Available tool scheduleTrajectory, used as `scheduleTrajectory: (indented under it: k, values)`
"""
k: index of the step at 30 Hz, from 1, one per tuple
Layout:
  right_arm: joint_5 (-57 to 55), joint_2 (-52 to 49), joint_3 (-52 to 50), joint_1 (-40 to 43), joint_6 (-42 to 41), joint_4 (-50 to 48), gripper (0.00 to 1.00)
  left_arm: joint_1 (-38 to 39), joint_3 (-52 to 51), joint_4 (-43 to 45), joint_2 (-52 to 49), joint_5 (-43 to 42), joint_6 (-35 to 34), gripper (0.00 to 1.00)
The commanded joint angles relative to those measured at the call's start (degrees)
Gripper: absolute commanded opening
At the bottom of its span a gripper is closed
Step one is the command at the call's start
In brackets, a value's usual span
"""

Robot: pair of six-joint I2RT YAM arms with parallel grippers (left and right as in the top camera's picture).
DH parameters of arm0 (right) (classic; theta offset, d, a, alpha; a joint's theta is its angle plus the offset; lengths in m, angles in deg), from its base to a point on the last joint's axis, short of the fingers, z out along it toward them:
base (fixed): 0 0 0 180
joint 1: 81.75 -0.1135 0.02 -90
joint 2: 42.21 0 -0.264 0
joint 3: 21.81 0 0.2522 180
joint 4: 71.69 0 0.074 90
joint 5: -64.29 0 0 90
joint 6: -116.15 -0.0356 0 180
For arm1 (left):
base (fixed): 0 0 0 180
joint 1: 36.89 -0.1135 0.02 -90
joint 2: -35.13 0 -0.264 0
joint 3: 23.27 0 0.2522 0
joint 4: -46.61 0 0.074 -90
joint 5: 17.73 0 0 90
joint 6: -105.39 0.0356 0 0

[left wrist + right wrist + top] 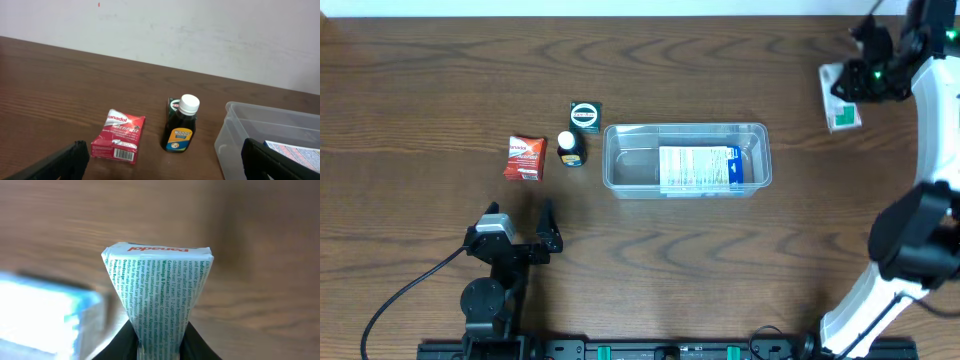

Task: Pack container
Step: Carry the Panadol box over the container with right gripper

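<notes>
**Overhead:** The clear container is set at the middle of the wooden desk, with a blue-and-white carton laid flat inside it. A dark bottle with a white cap, a small dark box and a red pack are grouped just beside its left end. The left hand is held near the desk's front edge, below the red pack, with its fingers spread wide and nothing between them. At the far right, well apart from the container, the right hand is holding a white-and-green carton.

**Left wrist:** The red pack is shown lying flat, with "Panadol" and "ActiFast" printed in white. The bottle is stood upright beside it, and "WOODS'" is legible on its yellow-and-blue label. The small dark box is mostly hidden behind the bottle. One corner of the container is caught at the right, partly behind the right finger.

**Right wrist:** The white-and-green carton is pinched between the dark fingers, its lower end squeezed narrow. "Panadol" is read upside down in red on the end flap. The headings "Indications", "Contraindications", "Warnings & Precautions" and "Overdosage" are made out in green. A blurred pale box is seen at lower left. The carton is held clear of the desk.
</notes>
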Motion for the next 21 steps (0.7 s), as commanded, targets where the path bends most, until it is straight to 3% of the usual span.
scheduleTrajectory:
  k: [1, 5, 12, 18, 21]
  values:
    - [3.72, 5.29, 1.05, -5.64, 7.91, 1.6, 0.22, -0.26, -0.87, -2.08, 0.35, -1.05, 1.01, 0.98]
    - [3.8, 8.2, 1.05, -13.55, 14.38, 4.31, 0.23, -0.26, -0.87, -2.08, 0.35, -1.05, 1.01, 0.98]
    - [3.63, 7.67, 0.79, -25.97, 18.51, 7.41, 0.24, -0.26, -0.87, -2.08, 0.35, -1.05, 1.01, 0.98]
    - [-0.76, 7.52, -0.76, -33.0, 23.52, 7.58, 0.4, -0.26, -0.87, -2.08, 0.35, -1.05, 1.01, 0.98]
    - [-3.65, 7.52, -1.73, -34.53, 24.94, 7.61, 0.43, -0.26, -0.87, -2.08, 0.35, -1.05, 1.01, 0.98]
